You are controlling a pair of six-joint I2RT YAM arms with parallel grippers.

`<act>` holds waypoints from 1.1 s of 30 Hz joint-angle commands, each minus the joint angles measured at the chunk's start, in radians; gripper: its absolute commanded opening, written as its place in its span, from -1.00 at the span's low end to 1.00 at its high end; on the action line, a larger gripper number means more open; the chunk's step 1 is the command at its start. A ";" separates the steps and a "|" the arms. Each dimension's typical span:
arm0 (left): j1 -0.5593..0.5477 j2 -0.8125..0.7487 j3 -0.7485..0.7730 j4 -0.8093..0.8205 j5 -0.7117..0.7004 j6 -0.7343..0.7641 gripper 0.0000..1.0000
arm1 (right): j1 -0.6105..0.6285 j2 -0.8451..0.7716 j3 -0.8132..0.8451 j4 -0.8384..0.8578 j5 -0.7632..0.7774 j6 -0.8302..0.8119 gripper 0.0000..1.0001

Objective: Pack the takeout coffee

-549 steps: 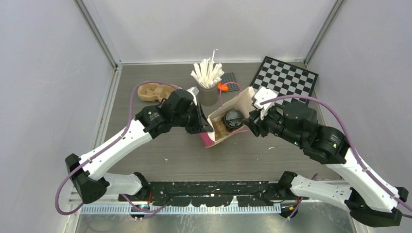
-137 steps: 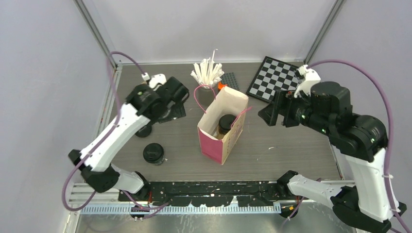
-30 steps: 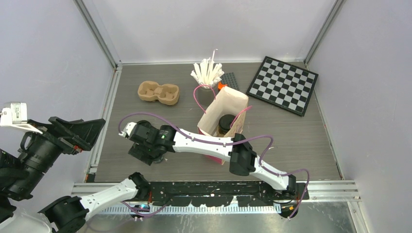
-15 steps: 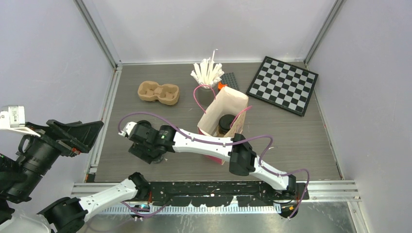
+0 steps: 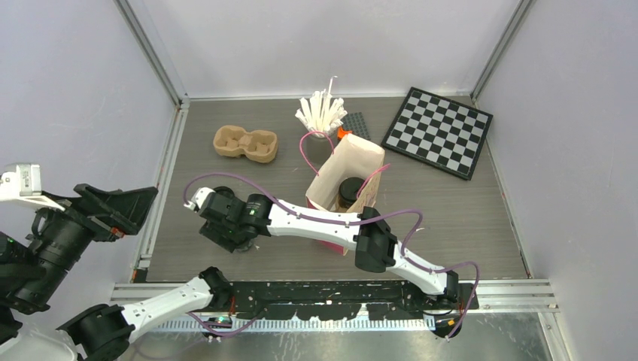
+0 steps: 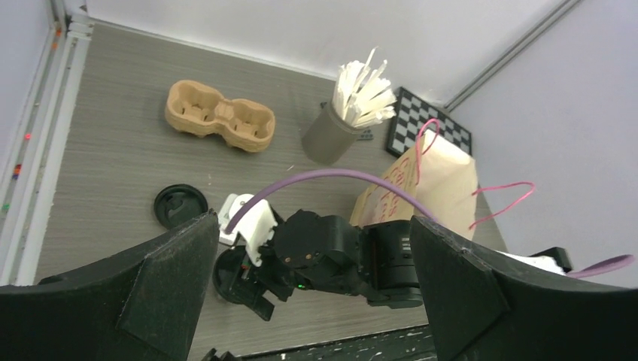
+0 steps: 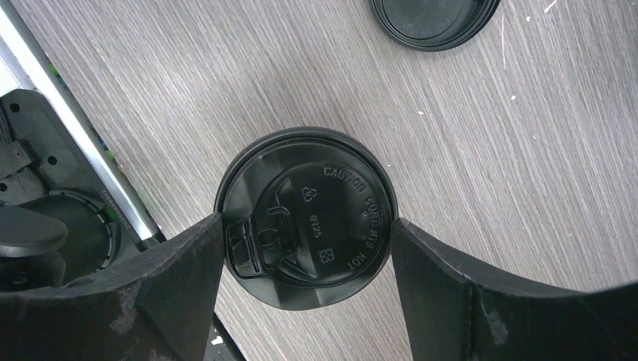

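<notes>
Between the right jaws stands a lidded takeout cup [image 7: 305, 218], upright, long axis vertical, grip uncertain; left jaws spread wide.

One cup [image 5: 350, 188] stands upright inside the open paper bag [image 5: 360, 158] at the middle of the tabletop [image 7: 527, 150], only its black lid and dark rim showing. The other cup [image 7: 305, 218] stands upright near the near edge, toward the left corner. Its round black lid is embossed "CAUTION CONTENTS HOT", and its rim meets both fingers [image 7: 173, 286] of the right hand [image 7: 305, 226].
</notes>
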 commanded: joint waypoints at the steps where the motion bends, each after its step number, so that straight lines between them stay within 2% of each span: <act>1: -0.028 0.032 -0.044 -0.046 -0.070 -0.023 0.99 | 0.006 -0.158 -0.017 0.035 0.030 0.028 0.48; 6: -0.043 0.025 -0.141 0.004 -0.098 -0.107 0.99 | 0.010 -0.349 -0.248 0.071 0.026 0.082 0.48; 11: -0.105 -0.001 -0.242 0.141 -0.146 -0.179 0.99 | 0.038 -0.575 -0.514 0.101 0.036 0.106 0.48; 14: -0.134 -0.005 -0.295 0.204 -0.157 -0.172 0.99 | 0.080 -0.673 -0.573 0.069 0.055 0.101 0.49; 19: -0.154 0.024 -0.301 0.241 -0.170 -0.177 0.99 | 0.091 -0.807 -0.550 -0.003 0.125 0.165 0.49; 23: -0.154 0.021 -0.329 0.286 -0.190 -0.177 1.00 | 0.088 -0.870 -0.478 0.014 0.234 0.134 0.50; 26: -0.154 0.010 -0.379 0.290 -0.216 -0.196 0.99 | 0.061 -0.868 -0.390 0.036 0.246 0.114 0.50; 30: -0.153 -0.007 -0.440 0.294 -0.223 -0.279 0.97 | 0.026 -0.822 -0.255 0.047 0.346 0.061 0.51; 33: -0.154 -0.008 -0.473 0.294 -0.212 -0.313 1.00 | -0.038 -0.794 -0.165 0.040 0.351 0.020 0.52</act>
